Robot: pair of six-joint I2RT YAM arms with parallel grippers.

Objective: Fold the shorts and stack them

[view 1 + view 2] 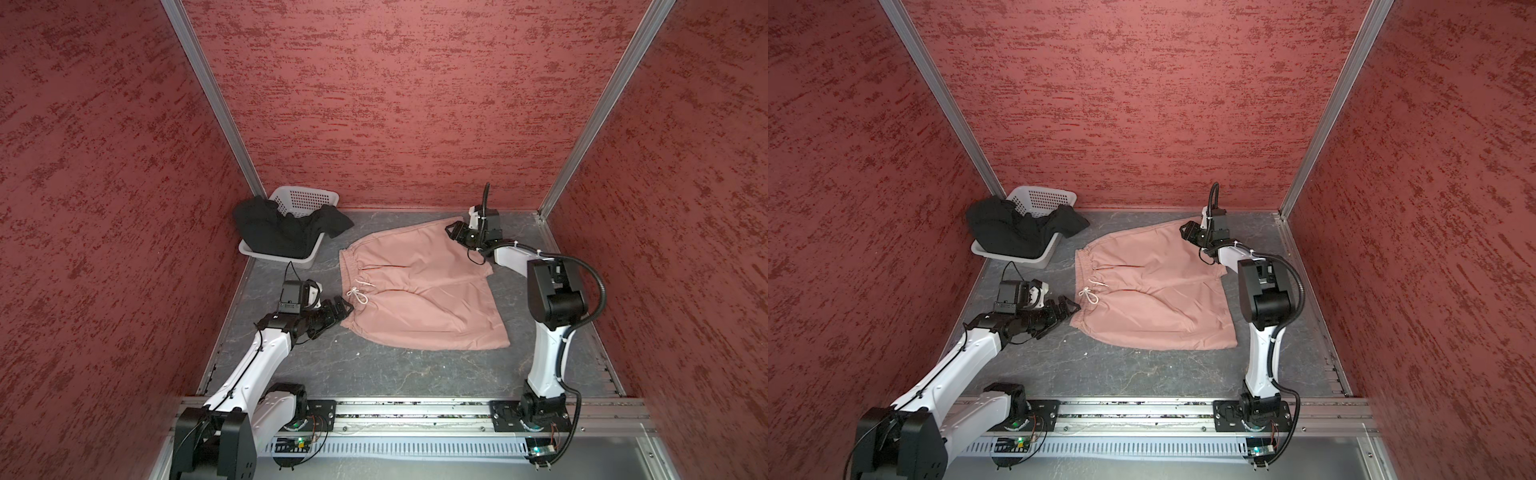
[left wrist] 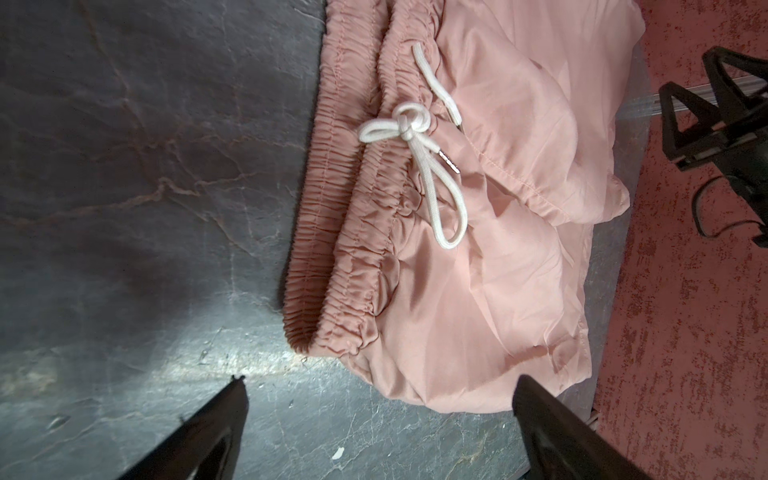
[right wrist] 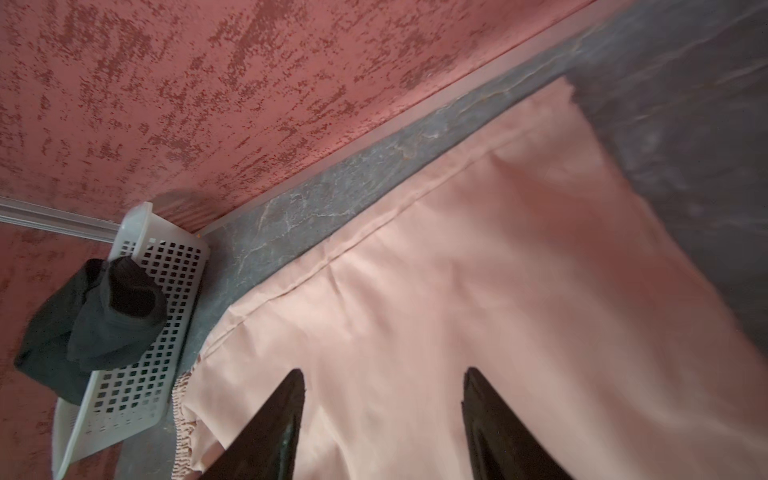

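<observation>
Left tool (image 2: 380, 378) agape nr pink shorts (image 2: 498, 270) (metal cord tips (image 2: 449, 163): wrist cam only).

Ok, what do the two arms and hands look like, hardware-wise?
Both arms have white shell links and black joint housings. The left arm has a thin black cable along its link; the right arm has a black corrugated hose, zip-tied in white. The left hand and right hand are black, with tapered, pointed fingers. No markings legible.
</observation>
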